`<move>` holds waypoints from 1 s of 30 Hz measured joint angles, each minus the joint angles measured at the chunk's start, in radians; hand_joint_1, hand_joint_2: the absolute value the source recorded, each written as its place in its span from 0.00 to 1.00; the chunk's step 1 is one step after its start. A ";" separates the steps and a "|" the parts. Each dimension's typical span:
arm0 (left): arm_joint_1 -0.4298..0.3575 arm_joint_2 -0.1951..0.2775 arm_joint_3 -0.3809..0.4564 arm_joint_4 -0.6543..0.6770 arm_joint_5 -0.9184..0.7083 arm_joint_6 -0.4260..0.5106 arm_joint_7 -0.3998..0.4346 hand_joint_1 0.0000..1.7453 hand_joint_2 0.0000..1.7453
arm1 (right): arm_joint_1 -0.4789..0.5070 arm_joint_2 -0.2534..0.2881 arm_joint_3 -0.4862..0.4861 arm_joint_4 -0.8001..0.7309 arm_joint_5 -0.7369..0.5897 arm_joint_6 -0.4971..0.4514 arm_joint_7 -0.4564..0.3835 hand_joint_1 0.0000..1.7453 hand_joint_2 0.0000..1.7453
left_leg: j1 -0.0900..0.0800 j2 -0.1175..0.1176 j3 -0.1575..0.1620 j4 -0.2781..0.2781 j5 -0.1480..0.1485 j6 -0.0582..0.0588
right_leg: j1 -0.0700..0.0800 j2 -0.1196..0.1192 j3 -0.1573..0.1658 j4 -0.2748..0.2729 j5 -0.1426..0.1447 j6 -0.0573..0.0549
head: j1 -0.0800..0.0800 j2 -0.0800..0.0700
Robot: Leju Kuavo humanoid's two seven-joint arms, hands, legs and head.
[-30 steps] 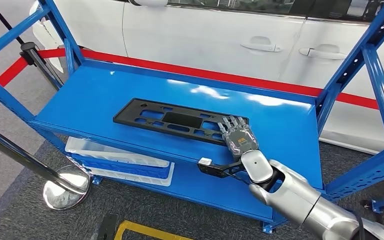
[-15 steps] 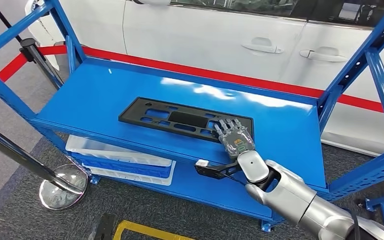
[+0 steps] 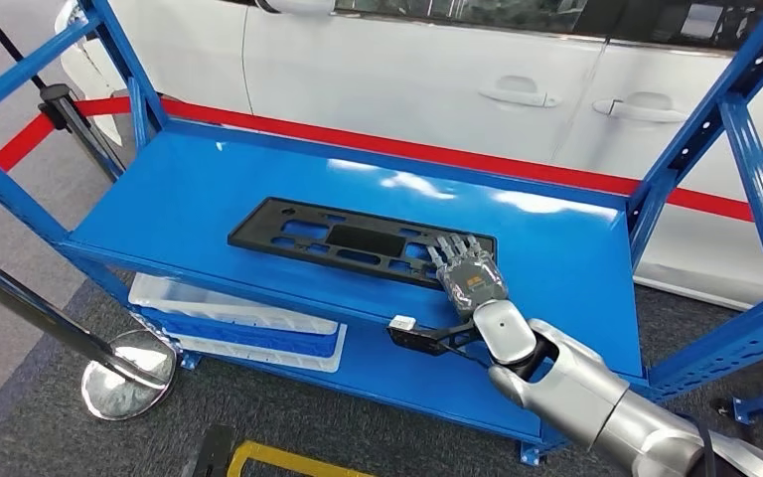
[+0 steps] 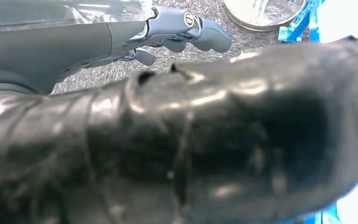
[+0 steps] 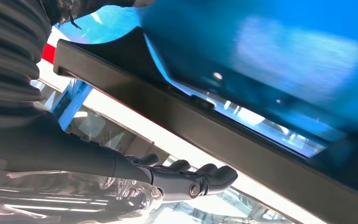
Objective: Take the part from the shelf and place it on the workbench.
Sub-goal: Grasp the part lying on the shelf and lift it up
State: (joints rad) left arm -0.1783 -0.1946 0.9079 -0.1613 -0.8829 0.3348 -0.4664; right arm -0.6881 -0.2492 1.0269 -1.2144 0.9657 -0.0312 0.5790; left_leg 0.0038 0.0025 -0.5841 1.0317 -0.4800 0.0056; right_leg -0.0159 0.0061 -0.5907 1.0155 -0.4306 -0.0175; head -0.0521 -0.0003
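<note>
1. Current step: acquisition of the part (image 3: 360, 241). The flat black perforated panel lies on the top deck of the blue shelf (image 3: 189, 189), at the centre of the head view, its long axis running from centre-left to centre-right. It has not been lifted; the workbench placement is not yet begun.

2. Right hand (image 3: 469, 278): positioned at the panel's right end, lower right of centre in the head view, palm down. The fingers (image 3: 454, 249) lie extended over the panel's near right corner and appear to touch it. No thumb is seen under the panel, so whether a grasp is closed cannot be told; judged as resting on the part, not holding it.

3. Right wrist view: the dark edge of the panel (image 5: 223, 144) crosses the frame diagonally from upper left to lower right, with the blue deck alongside it. The fingers (image 5: 200, 177) sit at lower centre, just beside that edge and loosely curled.

4. Left hand (image 4: 177, 32): seen in the upper part of the left wrist view over grey carpet, fingers loosely curled, holding nothing. It counts as released, not clenched.

5. Next move, as a judgement: the hand must secure the panel's edge, likely by drawing the end past the deck's front lip so the thumb can get beneath it.

6. Handling note: the panel is long and thin; a grip at one end will probably let the far end droop or swing.
</note>
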 joint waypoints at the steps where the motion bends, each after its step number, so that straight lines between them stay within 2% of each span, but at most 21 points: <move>1: 0.000 0.000 0.000 0.000 0.000 0.000 0.000 0.00 0.00 | 0.000 0.000 0.000 0.000 -0.001 0.001 0.000 0.00 1.00 | 0.002 0.000 -0.020 0.043 -0.025 -0.005 | -0.003 -0.001 0.003 -0.003 0.002 -0.004 | -0.001 0.000; 3: 0.000 0.000 0.000 0.000 0.000 0.000 -0.001 0.00 0.00 | 0.000 0.000 0.000 0.001 -0.003 0.004 0.001 0.00 1.00 | 0.005 0.000 -0.082 0.170 -0.083 -0.014 | -0.003 -0.001 0.003 -0.003 0.001 -0.009 | -0.003 0.000; 4: 0.001 0.000 0.000 0.000 0.000 0.000 -0.001 0.00 0.00 | 0.000 0.000 0.000 0.001 -0.004 0.005 0.003 0.00 1.00 | 0.007 0.000 -0.111 0.224 -0.099 -0.018 | -0.002 -0.001 0.002 -0.003 0.001 -0.010 | -0.003 0.000; 5: 0.002 0.000 0.000 0.000 0.001 0.000 -0.001 0.00 0.00 | 0.000 0.000 0.000 0.002 -0.005 0.007 0.004 0.00 1.00 | 0.009 0.000 -0.125 0.247 -0.097 -0.020 | -0.003 -0.001 0.003 -0.002 0.001 -0.010 | -0.003 0.000; 6: 0.003 0.000 0.000 0.000 0.001 0.000 -0.001 0.00 0.00 | 0.000 0.000 0.000 0.002 -0.005 0.008 0.004 0.00 1.00 | 0.010 0.000 -0.122 0.233 -0.077 -0.021 | -0.003 0.000 0.004 -0.002 0.000 -0.009 | -0.004 0.000; 8: 0.003 0.000 0.000 0.000 0.001 0.000 -0.001 0.00 0.00 | 0.000 0.000 0.001 0.003 -0.006 0.012 0.005 0.00 1.00 | 0.013 0.000 -0.066 0.113 -0.007 -0.020 | -0.004 0.001 0.007 -0.002 -0.003 -0.005 | -0.004 0.000; 10: 0.002 0.000 0.000 0.000 0.001 0.000 -0.001 0.00 0.00 | -0.001 0.000 0.001 0.003 -0.007 0.018 0.006 0.00 1.00 | 0.011 -0.001 -0.010 0.001 0.030 -0.012 | 0.000 0.003 0.009 0.000 -0.006 0.004 | -0.002 0.000; 11: 0.002 0.000 0.000 0.000 0.001 0.000 -0.001 0.00 0.00 | -0.002 0.000 0.001 0.003 -0.008 0.021 0.007 0.00 1.00 | 0.009 -0.001 0.001 -0.022 0.032 -0.006 | 0.002 0.003 0.009 0.000 -0.007 0.010 | -0.002 0.000; 14: 0.003 0.000 0.000 0.000 0.001 0.000 -0.001 0.00 0.00 | -0.002 -0.001 0.001 0.004 -0.010 0.029 0.009 0.00 1.00 | 0.008 -0.001 0.007 -0.035 0.032 0.013 | 0.002 0.005 0.011 -0.001 -0.009 0.029 | -0.001 0.000; 15: 0.002 0.000 0.000 0.000 0.001 0.000 -0.001 0.00 0.00 | -0.002 -0.003 0.001 0.005 -0.011 0.030 0.009 0.00 1.00 | 0.009 0.000 0.011 -0.040 0.035 0.021 | 0.001 0.004 0.006 0.013 -0.019 0.033 | 0.000 0.000; 17: 0.001 0.000 0.000 0.000 0.001 0.000 -0.001 0.00 0.00 | 0.000 -0.005 0.002 0.006 -0.012 0.034 0.009 0.00 1.00 | 0.010 0.002 0.016 -0.048 0.038 0.033 | -0.002 0.002 -0.037 0.102 -0.069 0.038 | 0.003 0.000; 19: 0.003 0.000 0.000 0.000 0.000 0.000 -0.001 0.00 0.00 | 0.004 -0.006 0.004 0.007 -0.014 0.036 0.010 0.00 1.00 | 0.008 0.002 0.016 -0.048 0.036 0.039 | -0.002 0.002 -0.105 0.233 -0.124 0.041 | 0.004 0.000; 20: 0.004 0.000 0.001 0.000 0.000 0.000 -0.001 0.00 0.00 | 0.005 -0.006 0.004 0.007 -0.015 0.037 0.010 0.00 1.00 | 0.007 0.002 0.017 -0.047 0.034 0.039 | -0.002 0.002 -0.127 0.273 -0.130 0.042 | 0.004 0.000; 21: 0.005 0.000 0.001 0.000 0.000 0.000 -0.001 0.00 0.00 | 0.006 -0.006 0.004 0.008 -0.015 0.038 0.010 0.00 1.00 | 0.007 0.002 0.019 -0.047 0.032 0.039 | -0.002 0.002 -0.132 0.275 -0.117 0.041 | 0.004 0.000; 22: 0.005 0.000 0.001 0.000 -0.001 0.000 -0.001 0.00 0.00 | 0.005 -0.006 0.004 0.008 -0.016 0.038 0.010 0.00 1.00 | 0.007 0.001 0.022 -0.046 0.029 0.038 | -0.002 0.002 -0.116 0.238 -0.087 0.039 | 0.004 0.000; 23: 0.005 0.000 0.001 0.000 -0.001 0.000 -0.001 0.00 0.00 | 0.005 -0.006 0.004 0.008 -0.017 0.038 0.010 0.00 1.00 | 0.007 0.001 0.027 -0.045 0.026 0.036 | -0.002 0.001 -0.085 0.172 -0.049 0.036 | 0.004 0.000; 25: 0.005 -0.001 0.001 0.000 -0.004 0.000 -0.002 0.00 0.00 | 0.002 -0.006 0.004 0.008 -0.018 0.039 0.010 0.00 1.00 | 0.003 -0.001 0.032 -0.042 0.018 0.028 | 0.003 0.000 -0.024 0.046 -0.003 0.026 | 0.004 0.000; 27: 0.004 -0.001 0.001 0.000 -0.006 -0.001 -0.003 0.00 0.00 | -0.001 -0.006 0.004 0.008 -0.019 0.039 0.011 0.00 1.00 | 0.001 -0.001 0.034 -0.041 0.012 0.017 | 0.009 0.000 -0.004 0.001 -0.002 0.017 | 0.003 0.000; 30: 0.003 -0.001 0.001 0.000 -0.006 -0.002 -0.005 0.00 0.00 | -0.004 -0.005 0.004 0.008 -0.019 0.039 0.013 0.00 1.00 | 0.003 -0.001 0.037 -0.034 0.001 -0.001 | 0.005 0.001 0.008 -0.007 -0.003 0.002 | 0.001 0.000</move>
State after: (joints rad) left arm -0.1750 -0.1957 0.9092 -0.1610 -0.8892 0.3325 -0.4713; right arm -0.6924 -0.2543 1.0307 -1.2062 0.9467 0.0078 0.5922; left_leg 0.0071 0.0020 -0.5474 0.9973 -0.4789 0.0050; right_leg -0.0111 0.0075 -0.5828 1.0082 -0.4331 -0.0152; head -0.0508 -0.0004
